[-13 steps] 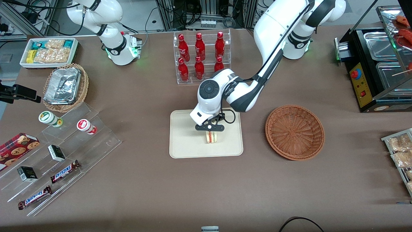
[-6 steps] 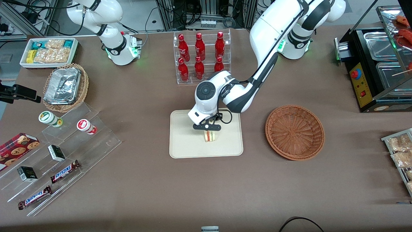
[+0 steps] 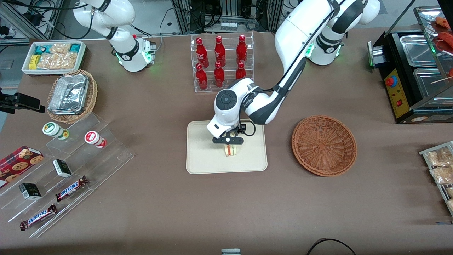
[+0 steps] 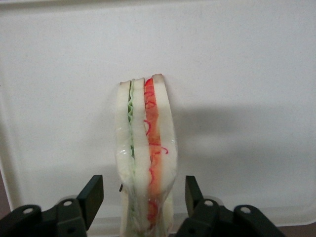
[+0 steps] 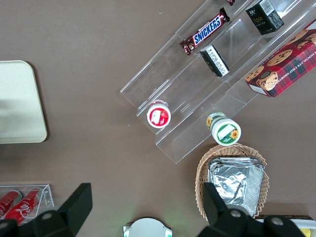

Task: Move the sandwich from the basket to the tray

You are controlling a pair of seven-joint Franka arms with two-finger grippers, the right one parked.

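The sandwich (image 3: 231, 150) stands on edge on the cream tray (image 3: 205, 156), near the tray's middle. In the left wrist view the sandwich (image 4: 145, 148) shows its green and red-orange filling stripes against the pale tray (image 4: 237, 74). My left gripper (image 3: 230, 146) hangs straight over it. The gripper (image 4: 143, 190) is open, its black fingers (image 4: 93, 195) on either side of the bread with a gap on each side. The reddish-brown basket (image 3: 324, 144) sits beside the tray toward the working arm's end, and nothing lies in it.
A clear rack of red bottles (image 3: 221, 63) stands just past the tray, farther from the front camera. A stepped acrylic shelf (image 3: 67, 166) with snacks and a tan foil basket (image 3: 72, 95) lie toward the parked arm's end. A black food warmer (image 3: 417, 71) is toward the working arm's end.
The wrist and the sandwich shifted slightly toward the parked arm's end over the tray, then the gripper opened and let go of the sandwich.
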